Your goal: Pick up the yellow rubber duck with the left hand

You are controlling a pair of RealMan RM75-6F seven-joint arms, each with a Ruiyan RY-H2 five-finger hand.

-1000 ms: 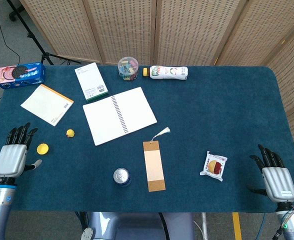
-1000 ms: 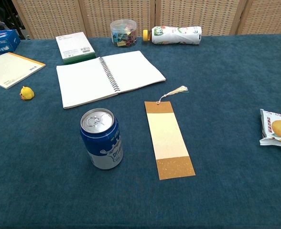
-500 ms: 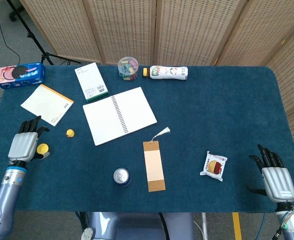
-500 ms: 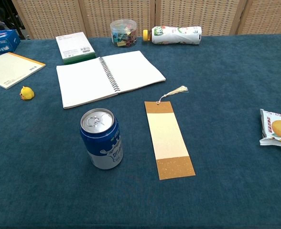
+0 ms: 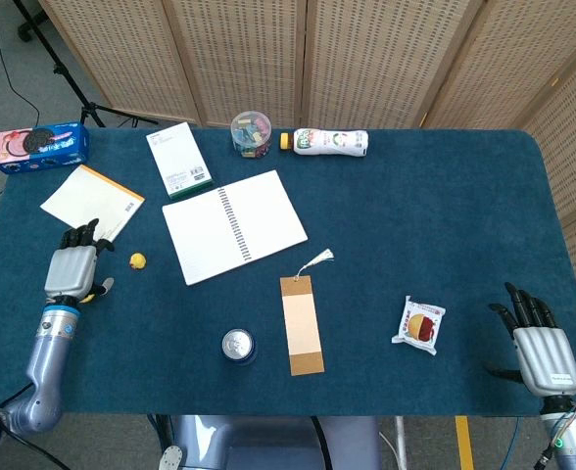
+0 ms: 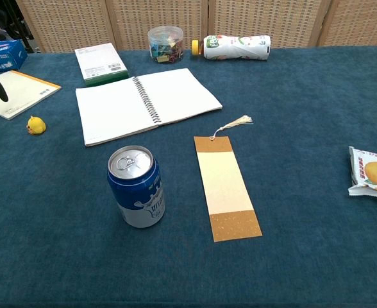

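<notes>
The duck (image 5: 138, 260) is sitting on the blue desk (image 5: 415, 225) between the left hand (image 5: 72, 271) and the open notebook (image 5: 234, 225), just below the corner of the notepad (image 5: 91, 204). From the left hand it is lying toward the middle of the desk, near the fingers but apart from them, so the coming reach looks like a short sideways move with a slight advance. The duck is too small to make out a long axis or which way it is facing. The left hand is by far the nearer one; the right hand (image 5: 541, 348) is resting at the opposite front corner, well apart. The left hand is hovering palm down with its fingers apart and holding nothing; in the chest view only dark fingertips are showing at the frame edge beside the duck (image 6: 36, 125). The right hand is also lying spread and empty.
</notes>
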